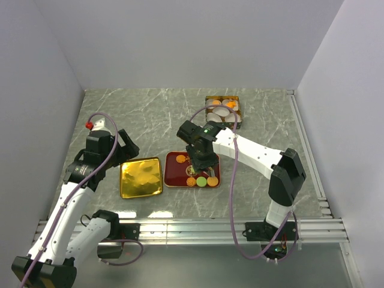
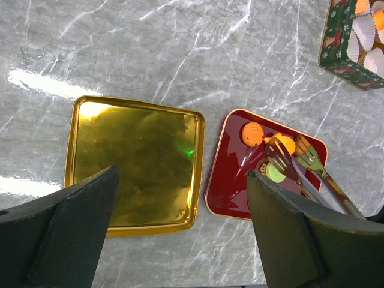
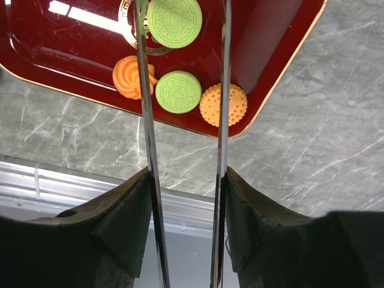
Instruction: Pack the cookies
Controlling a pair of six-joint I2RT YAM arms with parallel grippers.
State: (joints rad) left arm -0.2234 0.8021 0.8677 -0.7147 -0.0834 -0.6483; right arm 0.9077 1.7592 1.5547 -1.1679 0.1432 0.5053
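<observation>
Slippage is the main worry. The right gripper (image 3: 186,180) is closed partway onto the two arms of a pair of tongs (image 3: 148,144), pinching them without bringing them together. The tong tips reach over the red tray (image 3: 54,54), and whether they have a biscuit between them is not clear. The cookies (image 3: 178,92) lie in a loose cluster at the tray's near edge, green and orange ones close to touching. A squeeze aimed at one could nudge a neighbour, or skate a flat biscuit across the glossy surface and over the low rim onto the table (image 1: 150,114). Too hard a squeeze could crack one; too light and it may drop on the way to the tin (image 2: 336,51) of paper cups (image 2: 367,30), which stands well apart at the far side. The tongs themselves could twist in the fingers. The left gripper (image 2: 181,174) hangs wide open and empty over the gold tray (image 2: 132,156), clear of the work.
</observation>
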